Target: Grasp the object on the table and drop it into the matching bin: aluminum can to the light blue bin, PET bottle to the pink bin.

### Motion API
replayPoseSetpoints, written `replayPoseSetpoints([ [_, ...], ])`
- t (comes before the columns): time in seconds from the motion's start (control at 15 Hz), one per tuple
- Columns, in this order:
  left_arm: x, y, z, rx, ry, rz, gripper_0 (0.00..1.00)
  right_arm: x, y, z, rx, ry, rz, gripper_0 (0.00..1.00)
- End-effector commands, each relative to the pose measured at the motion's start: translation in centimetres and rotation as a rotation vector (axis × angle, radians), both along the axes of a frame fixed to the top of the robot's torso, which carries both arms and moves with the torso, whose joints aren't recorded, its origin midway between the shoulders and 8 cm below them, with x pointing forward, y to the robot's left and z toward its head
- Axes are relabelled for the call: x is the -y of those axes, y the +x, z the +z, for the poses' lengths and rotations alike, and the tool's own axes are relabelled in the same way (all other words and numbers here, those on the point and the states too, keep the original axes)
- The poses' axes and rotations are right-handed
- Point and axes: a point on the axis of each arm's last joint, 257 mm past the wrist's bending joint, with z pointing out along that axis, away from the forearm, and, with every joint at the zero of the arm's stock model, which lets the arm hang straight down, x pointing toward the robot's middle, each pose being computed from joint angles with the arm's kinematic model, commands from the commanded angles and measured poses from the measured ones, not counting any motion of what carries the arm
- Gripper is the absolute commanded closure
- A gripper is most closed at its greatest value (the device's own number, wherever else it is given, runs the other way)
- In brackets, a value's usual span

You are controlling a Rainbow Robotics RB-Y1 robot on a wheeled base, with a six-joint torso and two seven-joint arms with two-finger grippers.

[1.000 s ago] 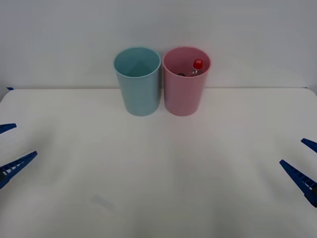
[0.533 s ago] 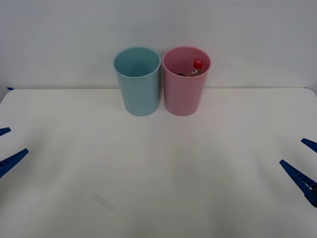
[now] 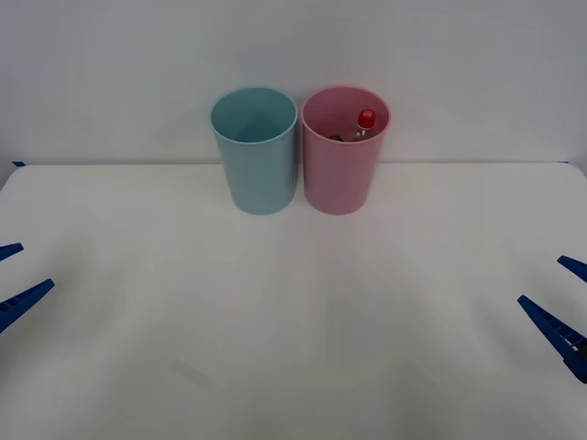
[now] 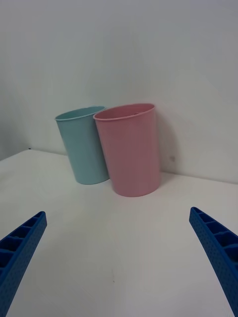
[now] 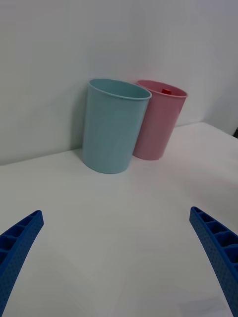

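We find the bottle (image 3: 364,125) already standing inside the pink bin (image 3: 342,174), red cap near the rim at two o'clock; the blue bin (image 3: 257,170) touches it at nine o'clock. Left gripper (image 3: 13,278) and right gripper (image 3: 561,310) wait high above the table (image 3: 293,312) edges, fingers spread apart, holding nothing. We judge little risk remains: a careless sweep inward could topple the light bins.

pink bin (image 3: 341,174), lt blue bin (image 3: 260,170), red-capped bottle (image 3: 365,124), white table (image 3: 293,321)
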Motion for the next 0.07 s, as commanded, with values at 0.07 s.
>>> replayPoseSetpoints([
  [0.07, -0.01, 0.01, -0.03, -0.001, 0.001, 0.001, 0.00, 0.00, 0.00, 0.00, 0.000, 0.000, 0.000, 0.00],
])
